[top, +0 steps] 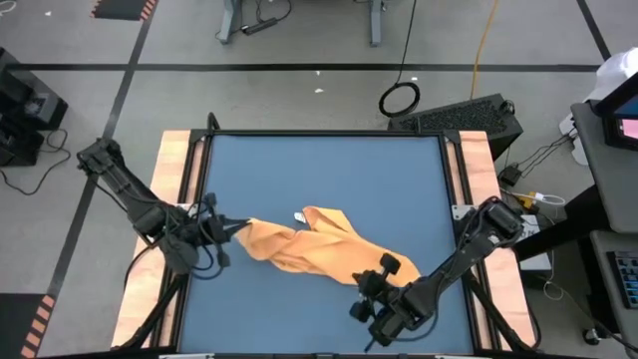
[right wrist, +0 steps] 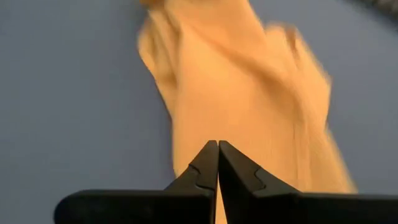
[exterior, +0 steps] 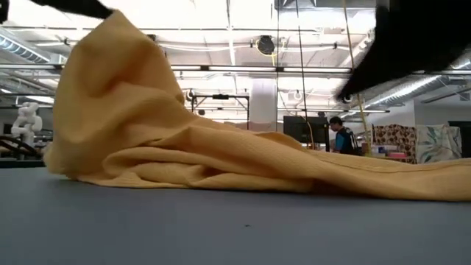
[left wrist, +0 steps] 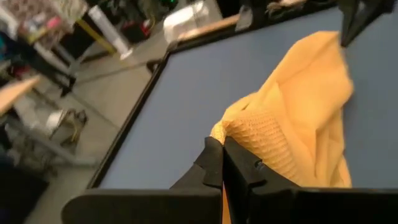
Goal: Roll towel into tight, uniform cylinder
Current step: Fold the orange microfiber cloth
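The orange-yellow towel [top: 314,247] lies crumpled and stretched slantwise across the blue table [top: 329,170], its small white tag [top: 299,216] on its far side. My left gripper [top: 237,229] is shut on the towel's left end. My right gripper [top: 384,271] is shut on nothing, above the towel. In the low view the towel [exterior: 184,140] rises in a peak at one end toward a dark gripper at the picture's top, and the rest lies low on the table. My left gripper pinches the towel's left end [left wrist: 219,129] between its two shut fingers, coming nearly level from the table's left. The cloth is bunched there; how many layers, I cannot tell. The rest trails off onto the table. My right gripper hangs above the towel with its two fingers shut on nothing, coming from the table's near right corner. The cloth lies loose below the fingers. The towel spreads beneath them over the table toward both left and right.
The blue table surface [top: 329,170] lies bare on the far side of the towel. Wooden rails [top: 174,170] run along the table's left and right sides. A person [exterior: 342,136] stands far off in the room behind.
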